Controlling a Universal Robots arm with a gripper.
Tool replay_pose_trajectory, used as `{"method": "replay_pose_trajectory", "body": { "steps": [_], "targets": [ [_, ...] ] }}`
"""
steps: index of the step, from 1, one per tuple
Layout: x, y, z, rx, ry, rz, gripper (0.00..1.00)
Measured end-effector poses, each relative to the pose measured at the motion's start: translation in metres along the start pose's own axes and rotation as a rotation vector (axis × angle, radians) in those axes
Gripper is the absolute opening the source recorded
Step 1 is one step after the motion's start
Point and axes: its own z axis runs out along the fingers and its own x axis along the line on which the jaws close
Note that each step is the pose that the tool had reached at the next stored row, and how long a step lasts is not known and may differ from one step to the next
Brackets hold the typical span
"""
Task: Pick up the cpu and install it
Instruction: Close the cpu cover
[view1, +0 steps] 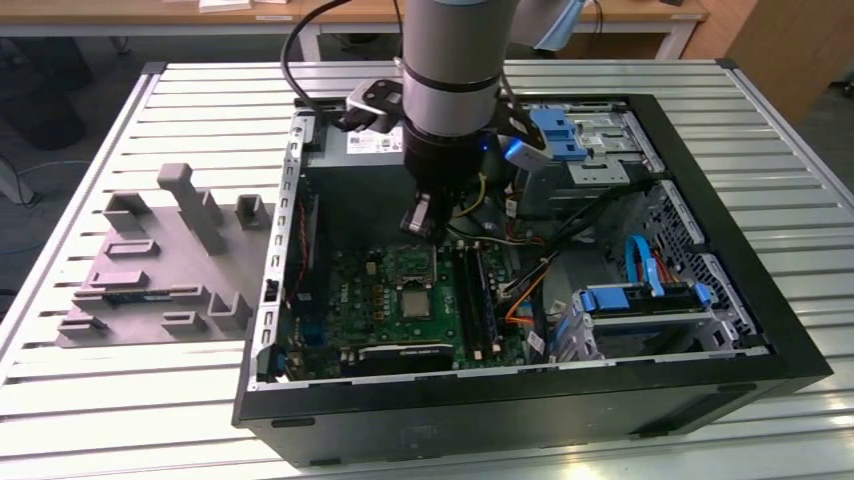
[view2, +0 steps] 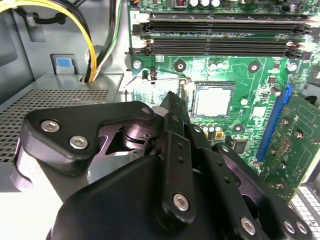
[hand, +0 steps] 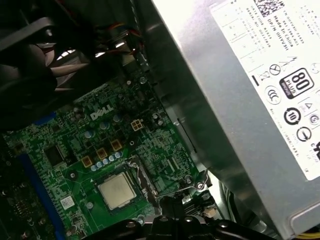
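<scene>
- At the exterior view's left we see a grey plastic tray (view1: 154, 270) with upright blocks, lying on the slatted metal table (view1: 80, 400) beside the open black computer case (view1: 534, 400).
- Inside the case lies the green motherboard (view1: 400, 310); the small square cpu (view1: 418, 303) with its pale silvery metal top sits flat in the socket, also seen in both wrist views (view2: 212, 101) (hand: 116, 191).
- Our black gripper (view1: 420, 222) hangs above the board, apart from the cpu and holding nothing; in the second wrist view its fingers (view2: 175, 145) look pressed together.
- Black memory slots (view2: 220, 32) run along the board past the socket.
- At the exterior view's right, blue drive brackets (view1: 641, 297) sit in the case.
</scene>
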Motion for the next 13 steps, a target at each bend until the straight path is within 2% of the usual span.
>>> {"method": "replay_pose_trajectory", "body": {
  "steps": [3,9,13],
  "targets": [
    [0.0023,-0.0008,0.0000,0.0016,0.0028,-0.002,0.11],
    [0.0054,-0.0020,0.0000,0.0087,0.0158,-0.007,0.11],
    [0.0074,-0.0028,0.0001,0.0112,0.0199,-0.010,0.11]
  ]
}}
